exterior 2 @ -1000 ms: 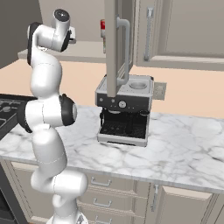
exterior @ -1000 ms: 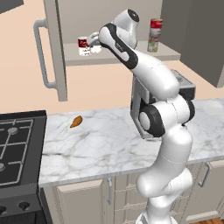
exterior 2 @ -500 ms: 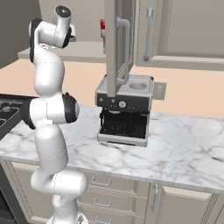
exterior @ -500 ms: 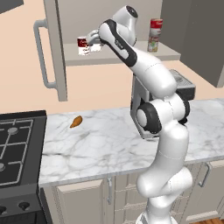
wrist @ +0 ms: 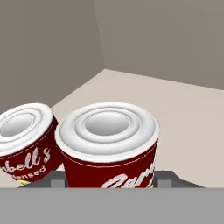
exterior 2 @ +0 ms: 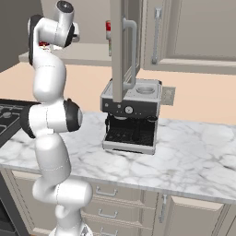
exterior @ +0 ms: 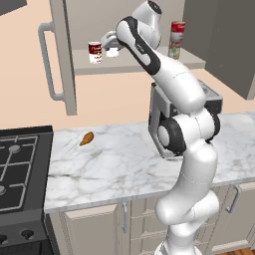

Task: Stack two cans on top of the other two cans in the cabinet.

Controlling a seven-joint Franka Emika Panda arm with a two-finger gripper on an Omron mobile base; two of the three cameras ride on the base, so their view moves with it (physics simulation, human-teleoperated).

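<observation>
Reaching high into the large grey-beige wall cabinet [exterior: 144,60], door swung open with its long pale bar handle [exterior: 46,60] at left. White two-finger hand [exterior: 111,46] up at shelf level, just right of a small red-and-white labelled can [exterior: 94,52] standing upright on the flat shelf. Fingers are pinching a can. Seen from the hand camera: two red-and-white cans with pale ridged lids, close side by side, nearer can [wrist: 108,144] central, held between the fingers off the shelf, second can [wrist: 25,142] to its left on the beige shelf. A single tall container further right on the shelf. Below, a marble bench [exterior: 114,164] with a small orange-brown item [exterior: 86,138].
</observation>
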